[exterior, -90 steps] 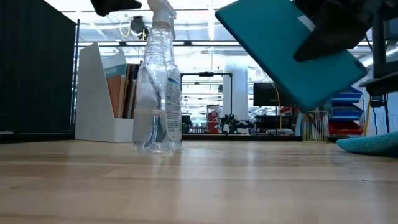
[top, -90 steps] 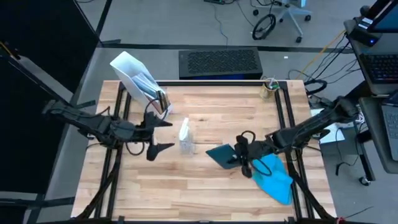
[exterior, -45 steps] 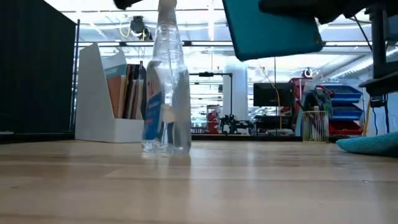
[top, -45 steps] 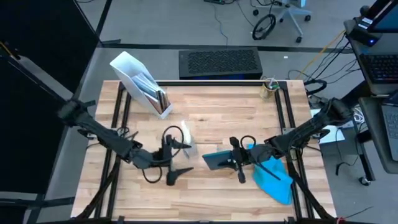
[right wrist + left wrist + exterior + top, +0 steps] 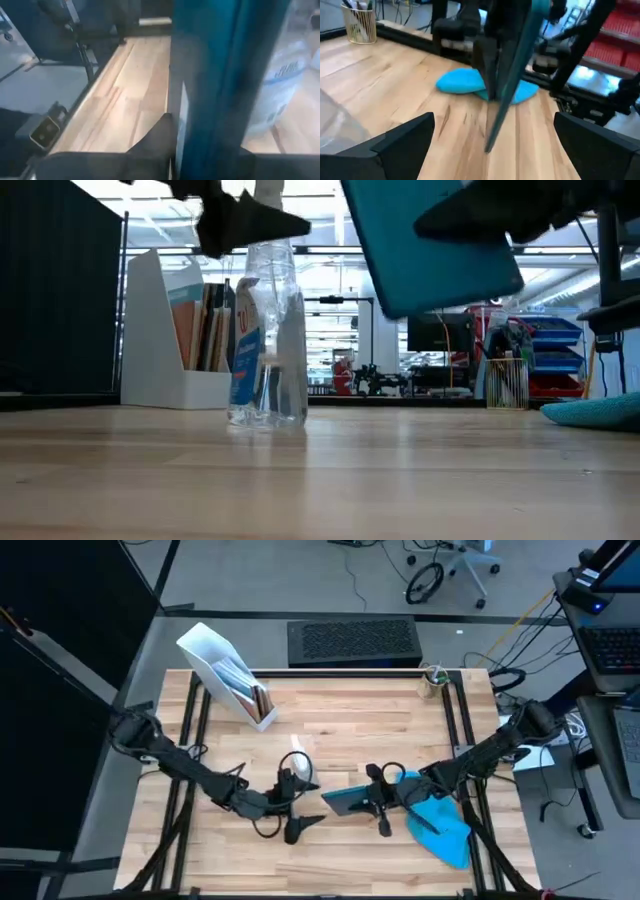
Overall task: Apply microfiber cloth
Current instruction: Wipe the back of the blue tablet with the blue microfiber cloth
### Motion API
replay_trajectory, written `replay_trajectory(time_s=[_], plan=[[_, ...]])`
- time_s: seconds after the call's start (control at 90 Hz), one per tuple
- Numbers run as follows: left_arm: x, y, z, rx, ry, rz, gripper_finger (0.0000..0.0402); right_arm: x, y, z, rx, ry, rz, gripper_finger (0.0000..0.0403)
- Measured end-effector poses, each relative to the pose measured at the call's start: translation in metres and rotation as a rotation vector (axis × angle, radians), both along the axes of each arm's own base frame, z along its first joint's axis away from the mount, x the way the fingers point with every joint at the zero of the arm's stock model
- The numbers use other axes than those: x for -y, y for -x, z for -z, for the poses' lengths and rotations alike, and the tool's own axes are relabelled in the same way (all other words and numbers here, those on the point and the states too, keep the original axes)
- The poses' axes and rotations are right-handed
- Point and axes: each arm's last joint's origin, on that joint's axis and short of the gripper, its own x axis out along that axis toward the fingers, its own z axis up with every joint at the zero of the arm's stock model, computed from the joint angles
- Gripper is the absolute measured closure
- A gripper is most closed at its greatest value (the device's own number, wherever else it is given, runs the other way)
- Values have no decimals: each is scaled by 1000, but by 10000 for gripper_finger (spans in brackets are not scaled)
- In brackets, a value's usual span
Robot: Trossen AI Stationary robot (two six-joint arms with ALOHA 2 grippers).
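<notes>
The microfiber cloth (image 5: 441, 824) lies crumpled on the table's near right, under my right arm; it also shows as a blue heap (image 5: 465, 80) in the left wrist view. My right gripper (image 5: 379, 802) is shut on a flat dark tablet with a teal face (image 5: 349, 800), held above the table's middle. My left gripper (image 5: 298, 804) stands open just left of the tablet, nothing between its fingers, with the clear spray bottle (image 5: 297, 762) right beside its far finger. My right gripper pinches the tablet's right end (image 5: 368, 800) between its two fingers, one on each flat face (image 5: 180, 125). The fingers come level from the table's right. The tablet (image 5: 430, 240) is lifted clear of the table and tilted, edge-on toward my left gripper.
A white file holder (image 5: 225, 675) with books stands at the far left. A wire pen cup (image 5: 432, 680) sits at the far right corner. Bare wood lies along the near edge and far middle.
My left gripper has swung toward the table's near edge and right, up to the spray bottle, ending close to the tablet; the bottle has turned about on its spot. My right gripper has carried the tablet leftward toward the table's middle, and the tablet has turned.
</notes>
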Motion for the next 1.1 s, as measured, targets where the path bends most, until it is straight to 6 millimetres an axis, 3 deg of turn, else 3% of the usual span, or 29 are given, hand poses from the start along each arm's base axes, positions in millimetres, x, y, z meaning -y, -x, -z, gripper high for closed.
replay_trajectory(time_s=[0.111,0.311,0.444,0.589,0.878,1.1], plan=[[3,-8,3,79,-42,10,4,-2,-4,9,-18,-2,2,385],[-5,-20,19,42,-68,-32,4,-10,-7,10,31,-36,-41,385],[-16,-26,20,48,31,-52,4,-10,-7,12,29,-36,-34,385],[-23,-33,17,52,64,50,13,-11,-8,14,21,-39,-34,385],[-14,-38,1,94,-38,101,128,-11,-8,14,14,-85,-16,385],[-13,-38,2,91,-51,106,225,-11,-8,14,9,-117,-4,385]])
